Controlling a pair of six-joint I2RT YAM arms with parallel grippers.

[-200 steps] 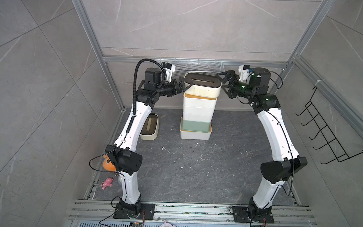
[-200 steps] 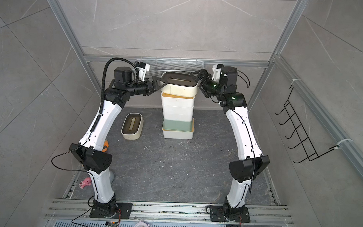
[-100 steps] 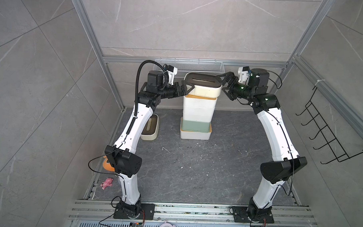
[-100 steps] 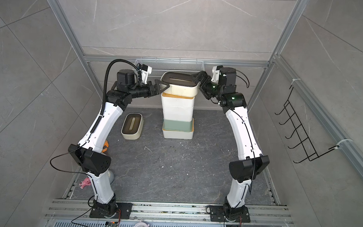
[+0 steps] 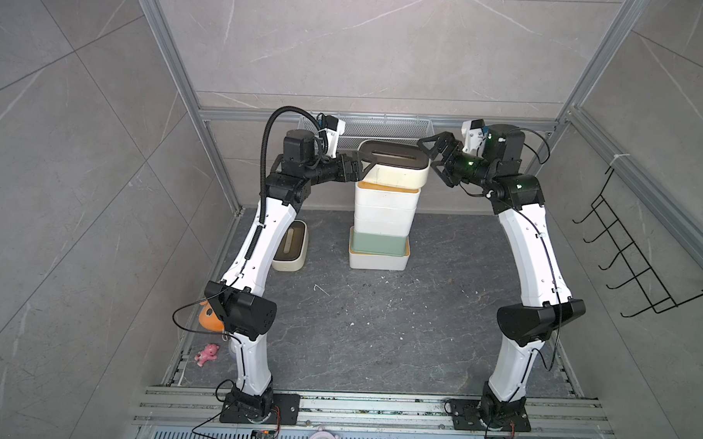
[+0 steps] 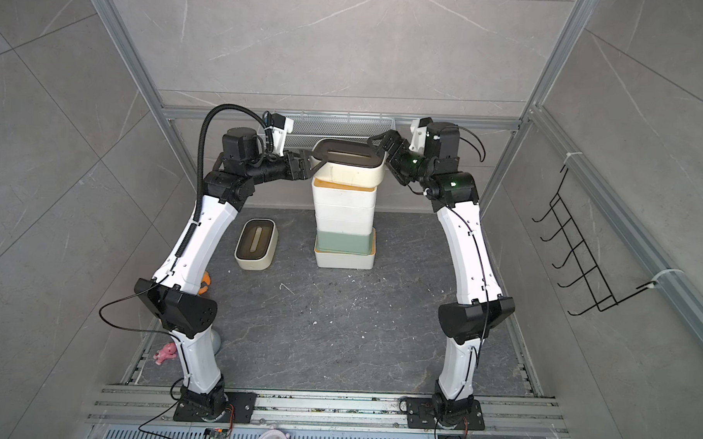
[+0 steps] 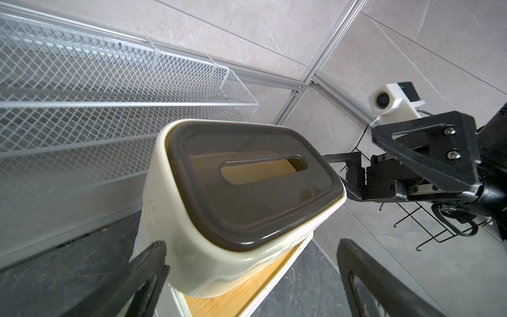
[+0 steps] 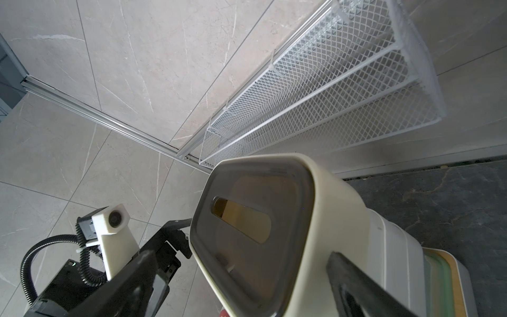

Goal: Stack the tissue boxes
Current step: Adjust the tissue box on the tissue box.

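1. Bracketing the top tissue box, a cream box with a dark brown lid (image 5: 395, 171), I am posing my left gripper (image 5: 367, 167) and right gripper (image 5: 427, 155) at its two short ends. Both are standing with jaws spread wide. The box is sitting on the tower (image 5: 384, 213), and I cannot tell whether any finger is touching it.
2. Working from both ends is, I judge, the sensible way. The box looks too broad for one jaw span, and a tower this tall could tip under a one-sided push.
3. The tower is standing at the back of the floor, just in front of the white wire mesh basket (image 5: 381, 129).
4. Counting cream boxes, I am finding two. One is crowning the tower. The second cream box (image 6: 256, 243) is lying alone on the floor beside my left arm, likely next to go up.
5. One sage green box (image 5: 377, 243) is resting on a white base box (image 5: 376, 262). The white tiers above are blurring together, uncounted.
6. One orange plush toy (image 5: 209, 318) and one pink toy (image 5: 207, 353) are lying aside.
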